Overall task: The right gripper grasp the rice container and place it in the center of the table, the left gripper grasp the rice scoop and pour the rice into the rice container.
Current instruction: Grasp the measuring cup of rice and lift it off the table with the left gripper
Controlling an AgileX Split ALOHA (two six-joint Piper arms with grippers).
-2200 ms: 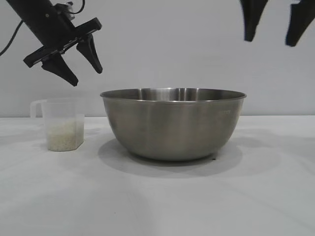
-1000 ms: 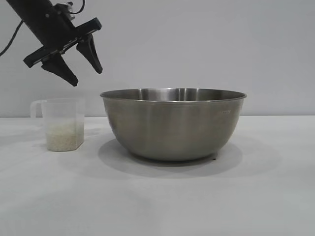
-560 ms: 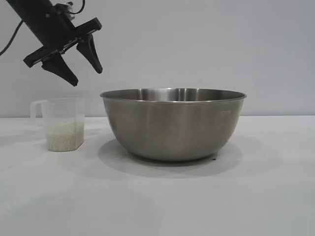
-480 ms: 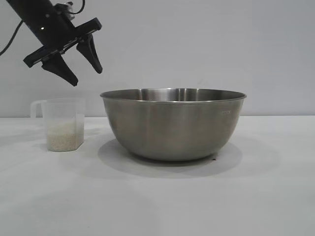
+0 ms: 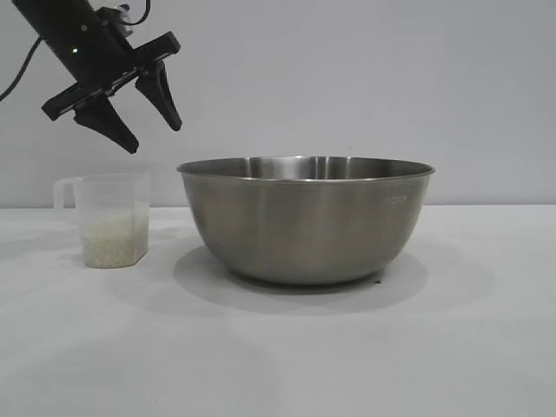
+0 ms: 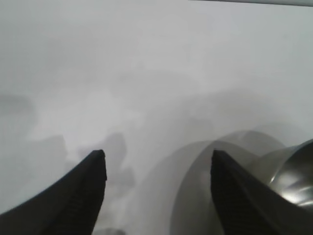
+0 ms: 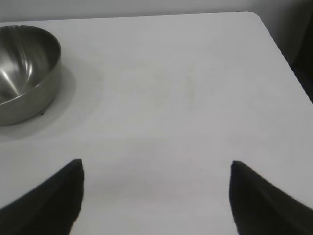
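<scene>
The bowl (image 5: 306, 219) stands mid-counter (image 5: 278, 356); the scoop (image 5: 110, 219), about a third full of rice (image 5: 113, 240), stands upright on the counter just beside the bowl, and my left hand (image 5: 148, 127) hangs above the scoop, fingers apart and empty. My right hand (image 7: 155, 196), also spread and empty, is raised clear of the counter, well apart from the bowl. Risk, as I judge it: the scoop is light, so an off-centre descent could tip it and spill rice, and a weak grip could slip during the pour.
</scene>
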